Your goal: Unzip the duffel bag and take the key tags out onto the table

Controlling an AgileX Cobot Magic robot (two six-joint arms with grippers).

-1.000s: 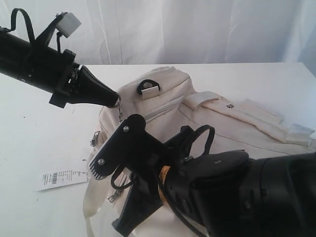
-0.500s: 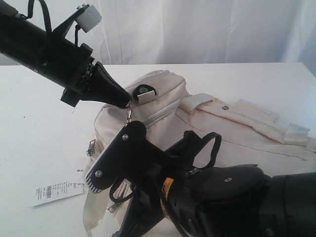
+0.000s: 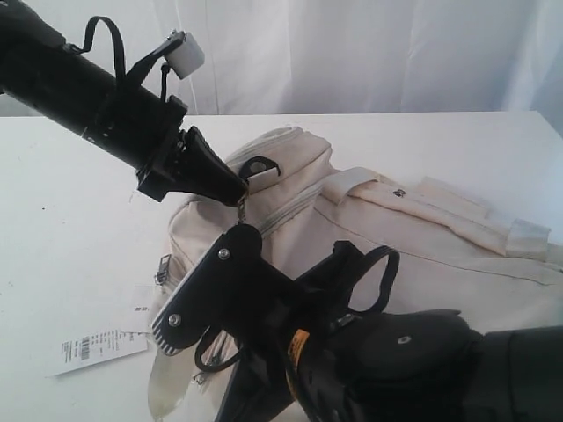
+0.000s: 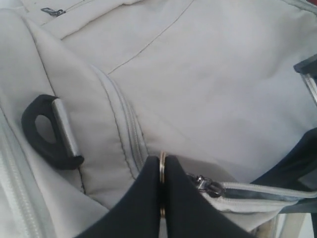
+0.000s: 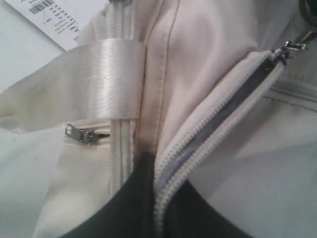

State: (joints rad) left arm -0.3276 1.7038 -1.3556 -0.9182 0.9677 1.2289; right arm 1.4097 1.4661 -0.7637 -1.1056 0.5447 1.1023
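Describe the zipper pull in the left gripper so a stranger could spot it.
On the white table lies a cream duffel bag; look beside its black D-ring. The zipper pull is the metal ring pinched between the left gripper's fingers, at the head of the opened zipper; the other pull, lower on that end, is untouched.

Reaches in with the left arm (image 3: 79, 83) from the upper left of the exterior view, angled downward. Holds the left gripper (image 4: 162, 171) pinched tight on the zipper pull (image 4: 162, 157), fingertips pressed flat against it. Enters with the right arm (image 3: 413, 360) from the lower right foreground, wrist tilted up and leftward. Clamps the right gripper (image 5: 148, 173) on the duffel bag (image 5: 208, 59) edge beside the zip, jaws nearly closed, fabric between them.
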